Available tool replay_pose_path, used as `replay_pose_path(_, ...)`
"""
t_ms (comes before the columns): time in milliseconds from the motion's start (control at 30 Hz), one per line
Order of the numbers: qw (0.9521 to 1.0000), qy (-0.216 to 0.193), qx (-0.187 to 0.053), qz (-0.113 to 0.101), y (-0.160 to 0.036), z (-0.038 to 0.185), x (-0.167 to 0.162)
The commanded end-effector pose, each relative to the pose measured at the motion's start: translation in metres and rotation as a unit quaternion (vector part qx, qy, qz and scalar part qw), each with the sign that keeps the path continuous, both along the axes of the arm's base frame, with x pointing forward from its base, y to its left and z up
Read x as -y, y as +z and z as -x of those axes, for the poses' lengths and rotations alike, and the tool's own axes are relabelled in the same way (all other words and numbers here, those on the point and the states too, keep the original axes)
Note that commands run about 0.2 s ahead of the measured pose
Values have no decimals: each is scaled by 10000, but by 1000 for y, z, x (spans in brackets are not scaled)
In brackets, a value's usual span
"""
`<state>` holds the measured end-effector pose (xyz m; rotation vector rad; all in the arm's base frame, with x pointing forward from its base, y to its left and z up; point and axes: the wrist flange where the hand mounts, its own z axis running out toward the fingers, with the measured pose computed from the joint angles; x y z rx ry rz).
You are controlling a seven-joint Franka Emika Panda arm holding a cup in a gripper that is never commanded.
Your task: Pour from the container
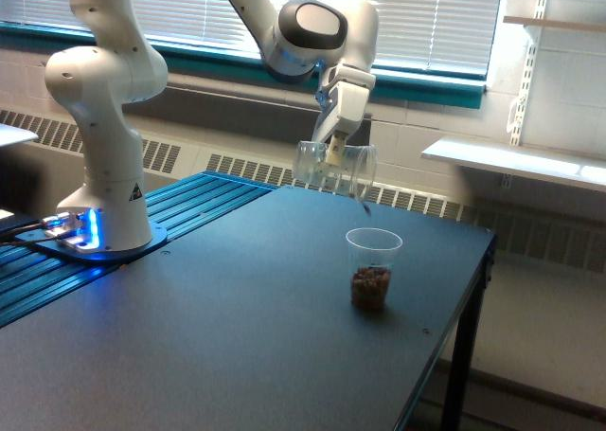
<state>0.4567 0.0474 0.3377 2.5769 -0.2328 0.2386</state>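
The container [336,166], a clear squat plastic cup, hangs tipped on its side above the dark table, its mouth toward the exterior view's right. My gripper [333,149] is shut on it from the side. A last trace of brown grains shows at its lower lip. Below and a little to the right stands a slimmer clear cup [372,269], upright, with a layer of brown grains in its bottom. The two cups are apart, with a clear gap between them.
The white arm base [102,118] stands at the left on a blue ribbed platform [194,199]. The table's right edge [478,289] drops off close to the standing cup. A white shelf [516,161] and a radiator line the back wall.
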Motion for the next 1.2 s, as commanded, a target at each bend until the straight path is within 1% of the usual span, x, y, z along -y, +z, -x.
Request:
replay_pose_path(33,9998,100,-90,112,-2,0,-5)
replay_pose_path(467,9998,125,-115,101,-5,-1,-7)
replay_pose_path(800,9999,115,-123,33,-7,-1,-6)
replay_pose_path(1200,9999,85,-76,-62,-11,3,-3)
